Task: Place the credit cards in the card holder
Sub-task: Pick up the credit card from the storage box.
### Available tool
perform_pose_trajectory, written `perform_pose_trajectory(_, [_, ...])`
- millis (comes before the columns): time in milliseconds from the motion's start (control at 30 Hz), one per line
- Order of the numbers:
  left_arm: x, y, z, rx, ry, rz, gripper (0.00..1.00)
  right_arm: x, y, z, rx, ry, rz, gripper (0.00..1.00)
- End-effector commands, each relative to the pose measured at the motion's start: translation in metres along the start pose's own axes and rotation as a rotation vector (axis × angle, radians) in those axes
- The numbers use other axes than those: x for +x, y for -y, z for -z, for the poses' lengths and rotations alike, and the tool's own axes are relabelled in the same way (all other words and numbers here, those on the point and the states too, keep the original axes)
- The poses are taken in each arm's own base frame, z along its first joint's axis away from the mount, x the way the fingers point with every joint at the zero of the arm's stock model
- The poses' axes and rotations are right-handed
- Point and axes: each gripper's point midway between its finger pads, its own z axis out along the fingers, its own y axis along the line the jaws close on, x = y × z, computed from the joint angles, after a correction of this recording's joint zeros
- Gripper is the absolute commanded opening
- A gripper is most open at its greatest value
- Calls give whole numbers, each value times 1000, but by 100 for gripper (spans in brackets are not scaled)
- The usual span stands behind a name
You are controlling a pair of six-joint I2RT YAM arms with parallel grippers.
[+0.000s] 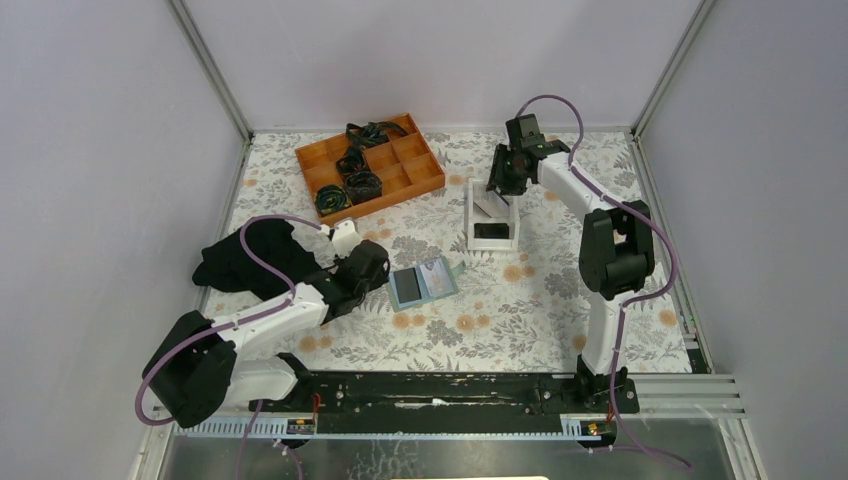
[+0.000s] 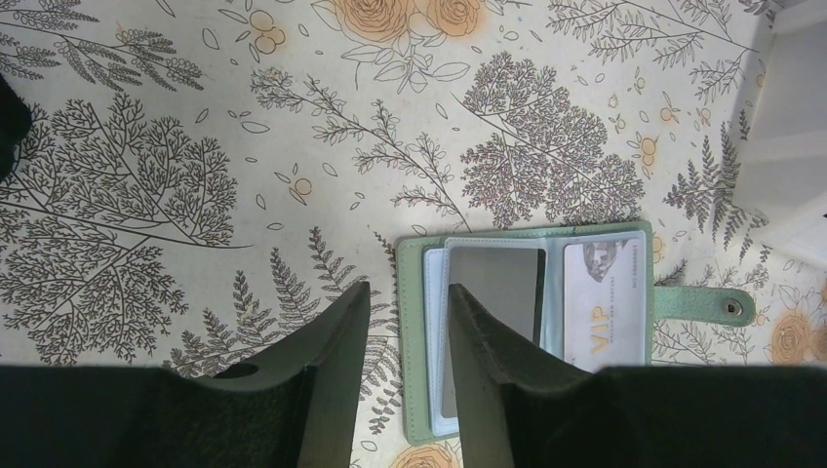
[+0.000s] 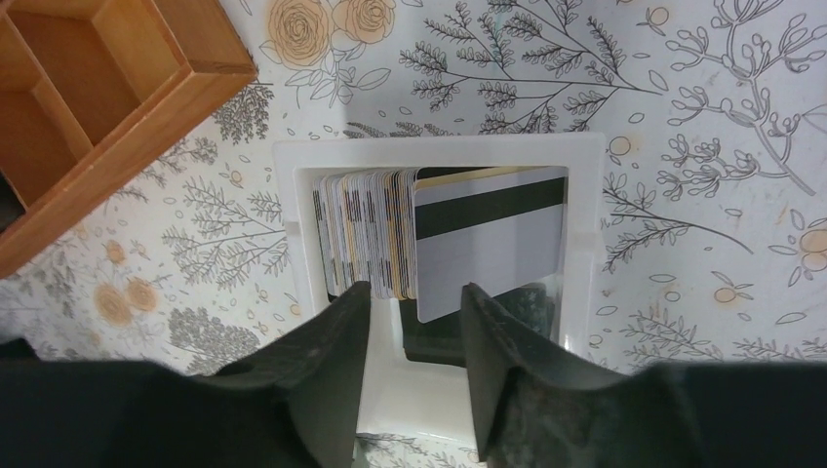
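The card holder lies open on the floral table; in the left wrist view its sage-green edge frames a grey card in one pocket and a pale VIP card in the other. My left gripper is open and empty, its fingers straddling the holder's left edge from above. The other credit cards stand on edge in a white tray, with a grey-silver striped card leaning and a black card lying flat. My right gripper hangs open and empty over the tray.
An orange compartment box with dark bundled items stands at the back left, its corner near the tray. A black cloth lies by the left arm. The holder's snap tab sticks out to the right.
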Motion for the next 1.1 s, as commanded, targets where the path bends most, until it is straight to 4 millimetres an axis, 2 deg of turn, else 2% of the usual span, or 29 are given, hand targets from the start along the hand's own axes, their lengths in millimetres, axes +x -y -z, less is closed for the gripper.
perform_pose_trajectory(0, [-4, 0, 0, 11, 15, 24, 43, -13, -14, 21, -37, 43, 18, 52])
perform_pose_trajectory(567, [-1, -10, 6, -3, 15, 38, 43, 5, -15, -12, -61, -29, -19, 51])
perform_pose_trajectory(667, [-1, -10, 7, -1, 13, 39, 43, 7, -14, -13, -63, -31, -22, 47])
perform_pose_trajectory(833, [1, -11, 6, -4, 10, 39, 43, 3, -18, -6, -80, -10, -27, 29])
perform_pose_trajectory(1067, [0, -7, 5, 6, 10, 37, 43, -6, -25, 4, -99, 9, -30, 26])
